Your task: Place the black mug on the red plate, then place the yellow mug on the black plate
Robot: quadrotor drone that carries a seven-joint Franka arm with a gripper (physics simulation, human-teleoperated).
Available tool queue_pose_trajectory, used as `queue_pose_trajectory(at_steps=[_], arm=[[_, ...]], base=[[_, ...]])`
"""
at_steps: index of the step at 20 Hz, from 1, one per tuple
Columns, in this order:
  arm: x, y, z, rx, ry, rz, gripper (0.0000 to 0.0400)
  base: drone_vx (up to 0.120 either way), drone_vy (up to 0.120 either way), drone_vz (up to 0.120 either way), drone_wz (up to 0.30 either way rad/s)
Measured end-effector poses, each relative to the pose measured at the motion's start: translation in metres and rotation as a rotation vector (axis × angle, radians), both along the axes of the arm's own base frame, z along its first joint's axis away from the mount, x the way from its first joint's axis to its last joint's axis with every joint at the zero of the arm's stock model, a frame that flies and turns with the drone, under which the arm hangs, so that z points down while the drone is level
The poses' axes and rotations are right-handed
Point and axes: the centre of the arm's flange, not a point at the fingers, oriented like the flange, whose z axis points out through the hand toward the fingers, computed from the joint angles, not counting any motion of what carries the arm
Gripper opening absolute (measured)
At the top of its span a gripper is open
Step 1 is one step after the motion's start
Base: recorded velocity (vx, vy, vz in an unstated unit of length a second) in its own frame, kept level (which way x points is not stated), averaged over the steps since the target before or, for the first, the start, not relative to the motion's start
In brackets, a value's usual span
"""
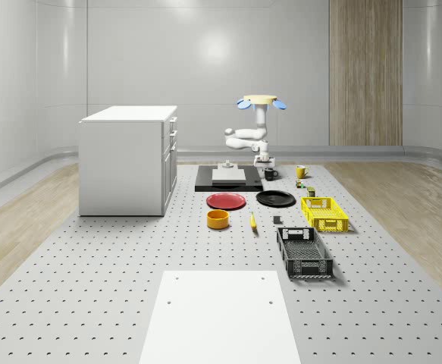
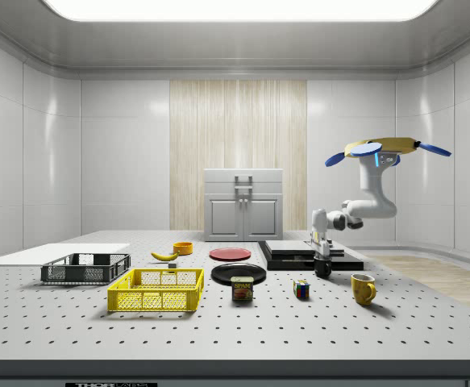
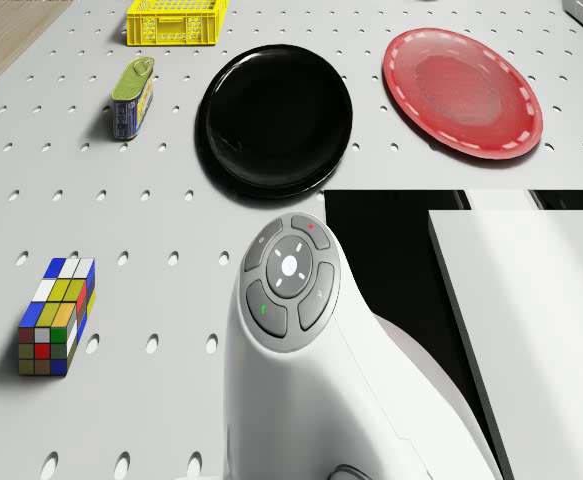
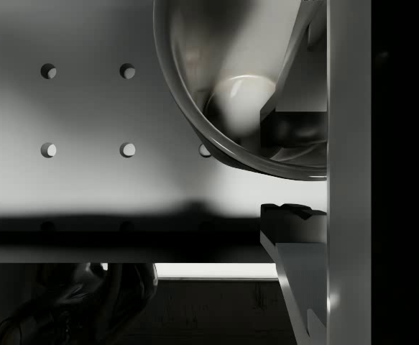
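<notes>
The black mug (image 1: 271,174) stands on the table beside the black platform, also seen low in the side view (image 2: 323,270). My drone (image 1: 258,100) hovers above and behind it, with the arm bent down to it. My gripper (image 2: 323,258) is open over the mug; in the wrist view the gripper (image 4: 289,176) straddles the wall of the mug (image 4: 195,86), one finger (image 4: 295,133) inside and the other finger (image 4: 292,221) outside, with a gap to the rim. The yellow mug (image 1: 300,171) stands just beyond. The red plate (image 1: 226,201) and black plate (image 1: 275,199) lie side by side nearer the front.
A black platform (image 1: 205,184) with a white block lies next to the mug. A can (image 3: 131,95), a Rubik's cube (image 3: 56,315), a yellow basket (image 1: 324,213), a black basket (image 1: 304,252), an orange bowl (image 1: 217,219) and a banana (image 1: 252,221) lie about. A white cabinet (image 1: 130,159) stands at the whole-scene view's left.
</notes>
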Motion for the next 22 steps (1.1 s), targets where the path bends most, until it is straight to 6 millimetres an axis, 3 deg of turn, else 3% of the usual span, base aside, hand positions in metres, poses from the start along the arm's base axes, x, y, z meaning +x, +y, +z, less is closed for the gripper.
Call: queue_pose_trajectory(at_steps=[5, 7, 9, 11, 12, 16, 22], arm=[[0.0, 0.0, -0.013, 0.001, 0.0, -0.001, 0.0109], [0.0, 0.0, -0.016, 0.002, -0.001, -0.002, 0.0108], [0.003, 0.027, -0.016, 0.018, 0.0, -0.085, 0.0148], [-0.003, 0.073, -0.013, 0.011, 0.005, -0.111, 0.0197], [-0.01, 0.081, -0.011, 0.007, 0.006, -0.095, 0.0174], [-0.01, 0.053, -0.014, 0.003, 0.003, -0.047, 0.0134], [-0.005, 0.021, -0.018, 0.001, 0.001, -0.017, 0.0115]], base=[[0.0, 0.0, 0.12, 0.0], [0.12, -0.08, 0.12, 0.0], [0.12, -0.12, 0.12, 0.0], [0.12, -0.12, 0.12, 0.0], [0.12, -0.12, 0.08, 0.0], [0.12, -0.06, 0.0, 0.0], [0.12, 0.0, 0.0, 0.0]])
